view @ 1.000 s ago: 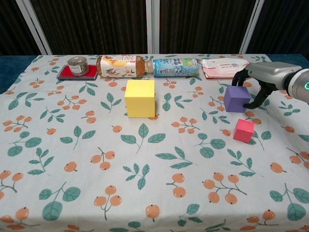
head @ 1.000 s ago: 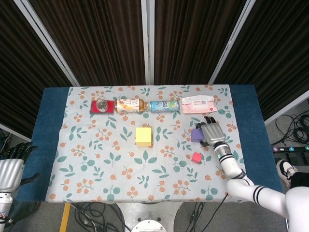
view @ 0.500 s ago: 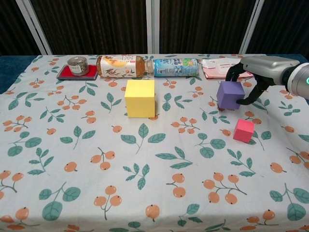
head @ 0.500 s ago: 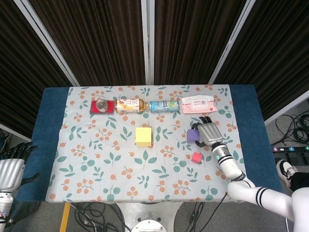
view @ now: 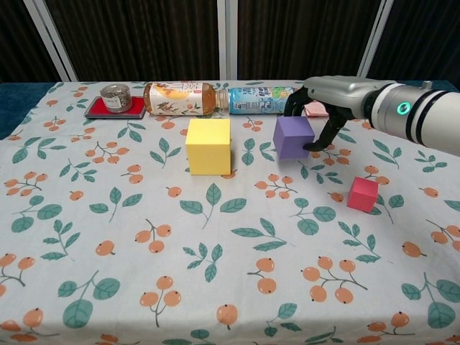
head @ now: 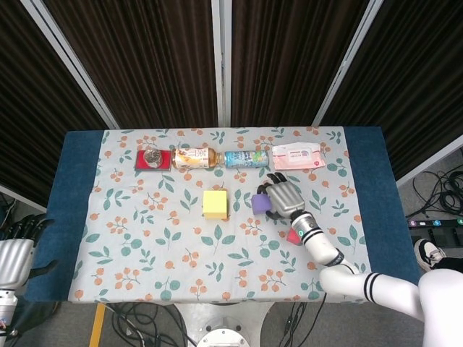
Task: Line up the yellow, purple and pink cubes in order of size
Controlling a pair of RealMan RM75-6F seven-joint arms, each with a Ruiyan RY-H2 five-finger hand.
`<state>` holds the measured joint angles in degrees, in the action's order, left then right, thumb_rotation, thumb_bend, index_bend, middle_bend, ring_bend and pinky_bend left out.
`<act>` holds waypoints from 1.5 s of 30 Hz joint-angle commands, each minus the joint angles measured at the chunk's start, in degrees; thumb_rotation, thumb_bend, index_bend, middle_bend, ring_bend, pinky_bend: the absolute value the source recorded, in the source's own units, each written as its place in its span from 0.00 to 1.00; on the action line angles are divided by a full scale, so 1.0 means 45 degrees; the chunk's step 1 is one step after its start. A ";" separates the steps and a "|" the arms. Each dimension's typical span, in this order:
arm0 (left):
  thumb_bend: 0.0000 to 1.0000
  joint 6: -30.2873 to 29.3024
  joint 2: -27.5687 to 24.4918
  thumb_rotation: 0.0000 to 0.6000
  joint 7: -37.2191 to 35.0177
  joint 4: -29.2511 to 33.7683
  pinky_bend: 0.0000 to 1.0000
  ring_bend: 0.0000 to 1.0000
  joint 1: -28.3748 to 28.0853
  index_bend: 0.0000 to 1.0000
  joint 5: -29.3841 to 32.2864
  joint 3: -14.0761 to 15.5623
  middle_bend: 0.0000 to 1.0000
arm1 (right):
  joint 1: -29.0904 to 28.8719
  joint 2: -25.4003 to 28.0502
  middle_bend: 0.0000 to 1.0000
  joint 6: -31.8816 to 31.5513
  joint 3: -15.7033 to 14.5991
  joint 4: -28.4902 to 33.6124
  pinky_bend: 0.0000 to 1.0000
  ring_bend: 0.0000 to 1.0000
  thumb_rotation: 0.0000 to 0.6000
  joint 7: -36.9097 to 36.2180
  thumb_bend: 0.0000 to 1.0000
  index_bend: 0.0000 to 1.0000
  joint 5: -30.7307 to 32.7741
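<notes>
Right hand (view: 316, 108) grips the purple cube (view: 292, 136) from above, fingers over its far and right faces; the cube appears lifted off the cloth (view: 129, 237), near the yellow cube (view: 208, 146) at its 3 o'clock. Pink cube (view: 362, 194) rests apart at the purple cube's 4 o'clock, untouched. Left hand (head: 18, 238) sits off the table's left edge, holding nothing; whether its fingers are spread or curled cannot be told.

Risks, as judged: the hold looks shallow, so the purple cube may tilt or slip on release and land skewed; set down too close, it could nudge the yellow cube out of line; the forearm crosses above the pink cube and could brush it on withdrawal.

Surroundings: tea bottle (view: 180, 98), blue bottle (view: 262, 100), wipes pack (view: 327, 93) and tin (view: 116, 97) on its red tray (view: 97, 112) line the 12 o'clock edge; the fingers work just in front of the blue bottle and the pack.
</notes>
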<state>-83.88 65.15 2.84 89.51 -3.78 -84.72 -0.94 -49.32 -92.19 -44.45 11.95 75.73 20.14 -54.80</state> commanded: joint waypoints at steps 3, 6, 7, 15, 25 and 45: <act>0.01 0.0048 0.0028 1.00 -0.0083 -0.0091 0.19 0.14 -0.0008 0.26 0.0018 0.0004 0.25 | -0.0404 -0.0611 0.35 0.0020 0.0137 -0.0349 0.07 0.07 1.00 0.0459 0.19 0.40 0.0703; 0.01 0.0036 0.0057 1.00 -0.0155 -0.0167 0.19 0.14 -0.0005 0.26 0.0019 -0.0009 0.25 | -0.0582 -0.0866 0.35 0.0033 0.0203 -0.0490 0.07 0.07 1.00 0.0605 0.19 0.40 0.1025; 0.01 0.0046 0.0070 1.00 -0.0174 -0.0196 0.19 0.14 -0.0007 0.26 0.0020 -0.0006 0.25 | -0.0632 -0.0936 0.35 0.0033 0.0222 -0.0530 0.07 0.07 1.00 0.0643 0.19 0.40 0.1113; 0.01 0.0110 0.0147 1.00 -0.0337 -0.0386 0.19 0.14 -0.0024 0.26 0.0052 -0.0015 0.25 | -0.1037 -0.1595 0.35 -0.0089 0.0317 -0.1019 0.07 0.07 1.00 0.1020 0.19 0.40 0.1682; 0.01 0.0195 0.0212 1.00 -0.0485 -0.0582 0.19 0.14 -0.0028 0.26 0.0100 -0.0005 0.25 | -0.1362 -0.2134 0.33 -0.0021 0.0340 -0.1633 0.07 0.07 1.00 0.1282 0.19 0.39 0.2139; 0.01 0.0225 0.0260 1.00 -0.0571 -0.0708 0.19 0.14 -0.0019 0.26 0.0092 0.0021 0.25 | -0.1543 -0.2415 0.32 -0.0105 0.0315 -0.1763 0.06 0.07 1.00 0.1466 0.19 0.36 0.2500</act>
<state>-82.87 66.32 0.26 86.33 -3.86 -84.30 -0.84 -56.27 -103.05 -44.91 13.37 67.79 26.75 -43.56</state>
